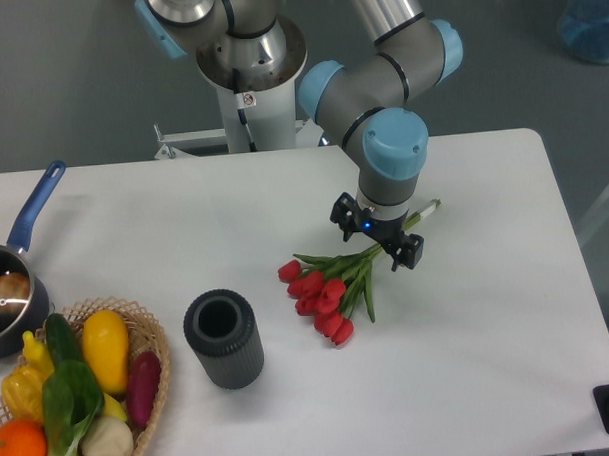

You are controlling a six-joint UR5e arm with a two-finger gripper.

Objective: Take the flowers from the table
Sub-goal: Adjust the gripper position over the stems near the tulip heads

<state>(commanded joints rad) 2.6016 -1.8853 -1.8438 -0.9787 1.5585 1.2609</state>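
Jaws (377, 236) spread over flowers (329, 289), mid-table (488, 322).

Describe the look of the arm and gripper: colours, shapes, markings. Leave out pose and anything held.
The arm is built of silver-grey cylindrical links with rounded light blue caps on the joints. Its white pedestal base carries a small red-and-white sticker. The gripper is small and black, with two short fingers and a tiny blue light glowing on its body. No loose cables are visible.

The flowers (329, 290) lie on the table (508, 331), right of the cylindrical holder (224, 338); the gripper (377, 237) is over their stems; basket (147, 335) and saucepan (11, 293) at far left
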